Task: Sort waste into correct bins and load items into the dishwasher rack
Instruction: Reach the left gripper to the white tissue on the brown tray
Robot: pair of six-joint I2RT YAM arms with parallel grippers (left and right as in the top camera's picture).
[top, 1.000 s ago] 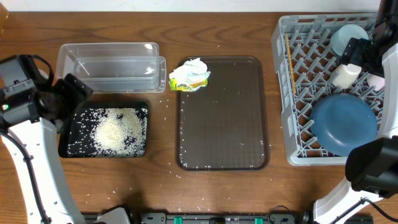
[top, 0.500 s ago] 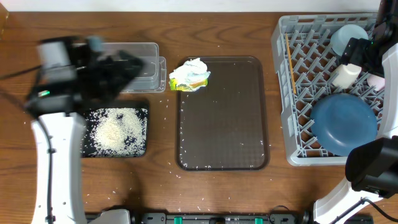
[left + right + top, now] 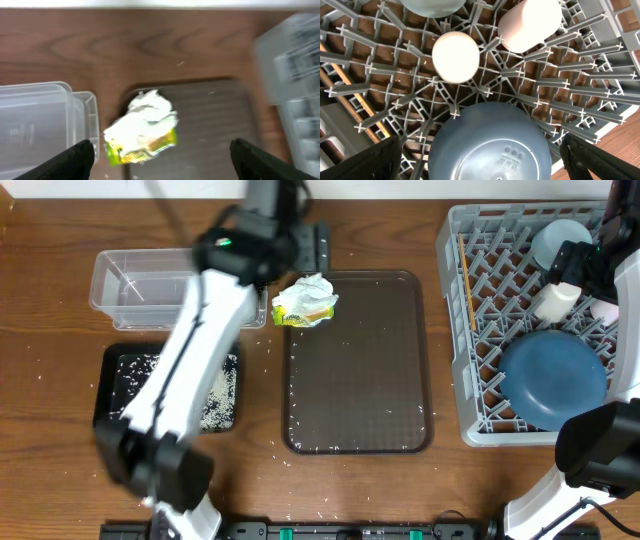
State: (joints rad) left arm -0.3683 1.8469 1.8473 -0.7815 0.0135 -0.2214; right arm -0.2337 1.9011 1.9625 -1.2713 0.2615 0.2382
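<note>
A crumpled white tissue with a yellow-green wrapper (image 3: 305,300) (image 3: 142,127) lies on the brown tray's back left corner. My left gripper (image 3: 312,248) (image 3: 164,161) hangs open just behind it, holding nothing. Beside it stands the clear tub (image 3: 150,285) (image 3: 35,125). Rice (image 3: 215,395) lies in the black tray (image 3: 115,375), which my arm partly hides. The grey rack (image 3: 480,330) (image 3: 600,95) holds the dark-blue bowl (image 3: 553,380) (image 3: 490,145), white cup (image 3: 555,300) (image 3: 456,56), pink cup (image 3: 605,310) (image 3: 530,22), light-blue bowl (image 3: 560,240) and chopsticks (image 3: 465,275). My right gripper (image 3: 582,265) (image 3: 480,161) hovers open above them.
The brown serving tray (image 3: 360,370) (image 3: 210,125) lies mid-table with stray rice grains on it. More grains are scattered on the wood around the trays. My left arm stretches diagonally from the front left edge over the black tray and tub.
My left arm has swung from beside the black tray, over the clear tub, to the back of the table behind the tissue. The right arm has not moved.
</note>
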